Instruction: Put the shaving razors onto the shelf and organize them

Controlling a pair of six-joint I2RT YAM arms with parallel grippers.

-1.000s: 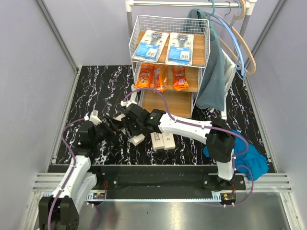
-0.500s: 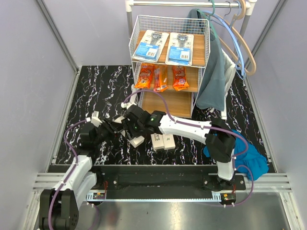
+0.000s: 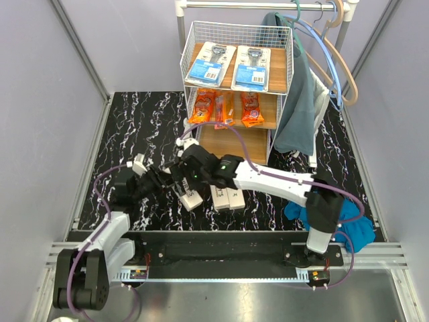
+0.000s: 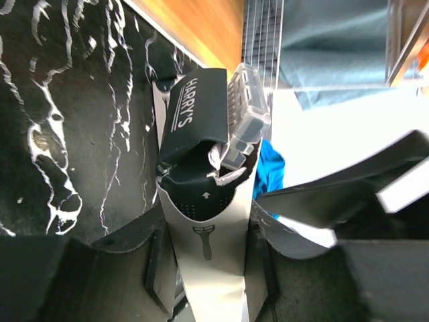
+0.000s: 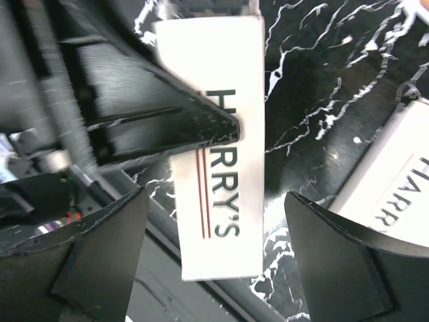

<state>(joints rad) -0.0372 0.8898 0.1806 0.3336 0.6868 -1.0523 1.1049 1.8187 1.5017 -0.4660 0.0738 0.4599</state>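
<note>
Since a second ago the right arm (image 3: 275, 180) has swung its elbow out to the right. On the black marbled table (image 3: 134, 121) the shelf (image 3: 231, 144) stands at the back. Blue-and-white blister cards (image 3: 211, 64) lie on its top board and orange bags (image 3: 224, 107) on the middle one. Two white HARRY'S boxes (image 3: 226, 198) lie side by side on the table in front of it. Just left of them a third box (image 3: 191, 200) sits between both grippers. The left gripper (image 4: 208, 235) seems clamped on its sides, though shadow hides the contact. The right gripper (image 5: 216, 201) hangs over it with fingers spread wide.
</note>
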